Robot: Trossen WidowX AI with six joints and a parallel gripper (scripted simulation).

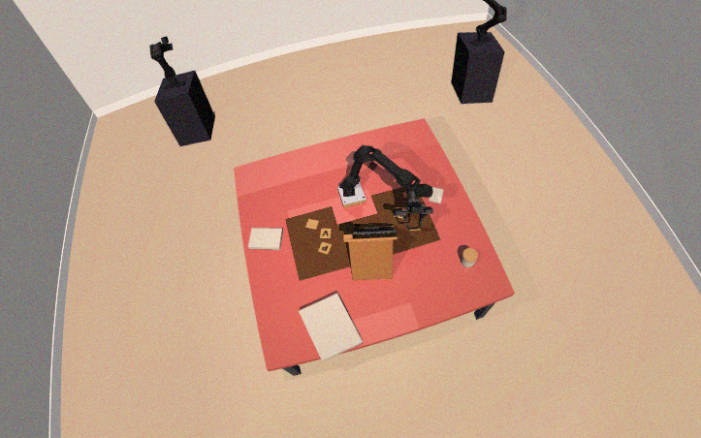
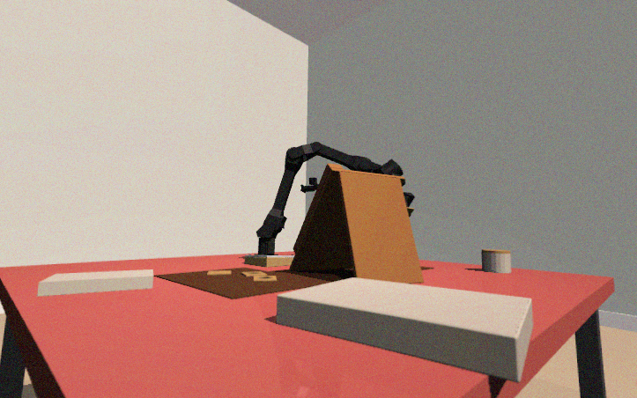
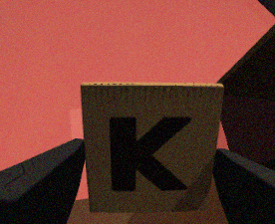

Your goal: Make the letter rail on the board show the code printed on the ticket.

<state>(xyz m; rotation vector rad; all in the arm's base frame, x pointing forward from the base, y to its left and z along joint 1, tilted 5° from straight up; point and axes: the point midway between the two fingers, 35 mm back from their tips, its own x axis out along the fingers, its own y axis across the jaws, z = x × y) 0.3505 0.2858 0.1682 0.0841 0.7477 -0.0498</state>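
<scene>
My gripper [image 1: 414, 223] [image 3: 150, 154] is shut on the K tile [image 3: 147, 198] [image 2: 411, 211], which stands upright between the fingers, letter facing the wrist camera. It is raised, to the right of the wooden A-frame board [image 1: 372, 261] [image 2: 380, 227] in the top and exterior views. The board's dark edge shows at the right in the wrist view [image 3: 257, 64]. The rail and its letters cannot be made out; the ticket's code is not readable. Three tiles lie left of the board: one with no readable letter [image 1: 312, 223] [image 2: 218, 272], and two lettered ones [image 1: 325, 233] [image 1: 324, 248].
Brown mats [image 1: 309, 266] [image 2: 232, 291] lie on the red counter [image 1: 451, 277] [image 2: 162, 335]. A large pale block [image 1: 330, 326] [image 2: 404, 301] lies at the front, a smaller one [image 1: 265, 237] [image 2: 98, 282] at left. A round tub [image 1: 468, 257] [image 2: 496, 261] stands at right, a small white block [image 1: 436, 196] behind the gripper.
</scene>
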